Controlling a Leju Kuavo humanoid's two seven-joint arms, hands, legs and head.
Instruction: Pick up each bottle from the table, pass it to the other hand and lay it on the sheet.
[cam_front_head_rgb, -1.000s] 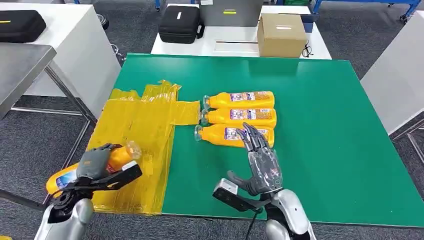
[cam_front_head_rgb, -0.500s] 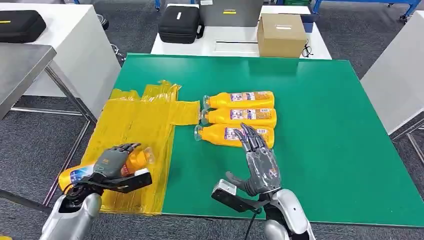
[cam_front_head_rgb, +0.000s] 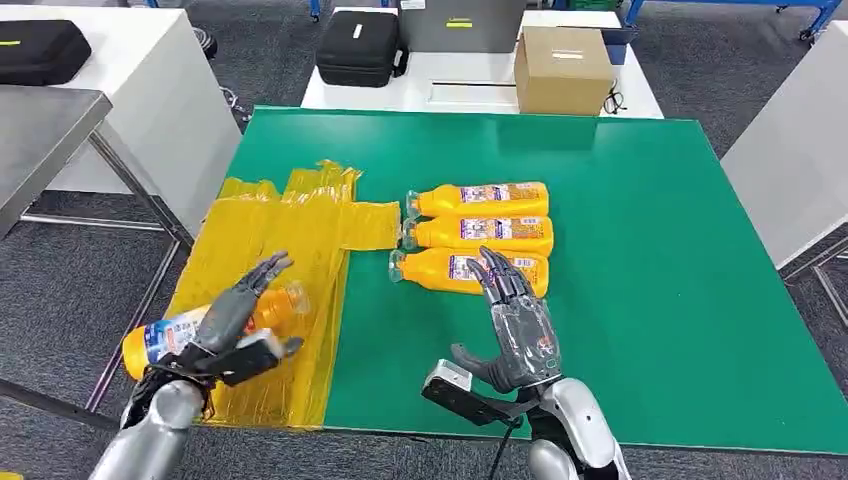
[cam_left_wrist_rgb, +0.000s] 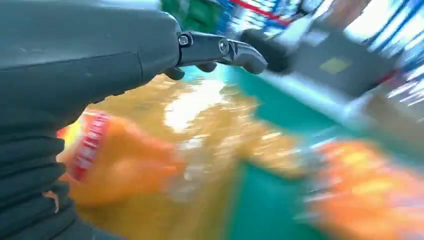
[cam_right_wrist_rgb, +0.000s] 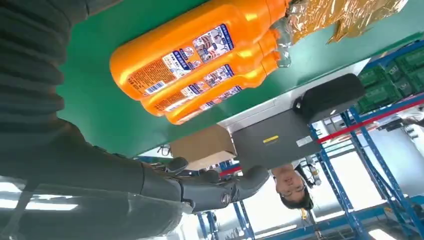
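Note:
An orange bottle (cam_front_head_rgb: 175, 332) lies on the crinkled yellow sheet (cam_front_head_rgb: 270, 240) near the table's front left corner, cap pointing right. My left hand (cam_front_head_rgb: 238, 308) is stretched over it with fingers spread straight and gripping nothing. The blurred left wrist view shows the bottle (cam_left_wrist_rgb: 117, 167) under the extended fingers (cam_left_wrist_rgb: 225, 50). Three more orange bottles (cam_front_head_rgb: 478, 232) lie side by side on the green table (cam_front_head_rgb: 640, 250), also seen as bottles (cam_right_wrist_rgb: 190, 50) from the right wrist. My right hand (cam_front_head_rgb: 517, 322) stands open, palm down and inward, fingertips just short of the nearest bottle (cam_front_head_rgb: 450, 268).
The sheet hangs over the table's left edge. A cardboard box (cam_front_head_rgb: 563, 68) and a black case (cam_front_head_rgb: 360, 48) sit on a white table behind. A metal table (cam_front_head_rgb: 40, 125) stands at the left. A person (cam_right_wrist_rgb: 294, 187) is beyond the far side.
My left hand brought the bottle down onto the sheet and its fingers opened off it. The right hand stayed almost still.

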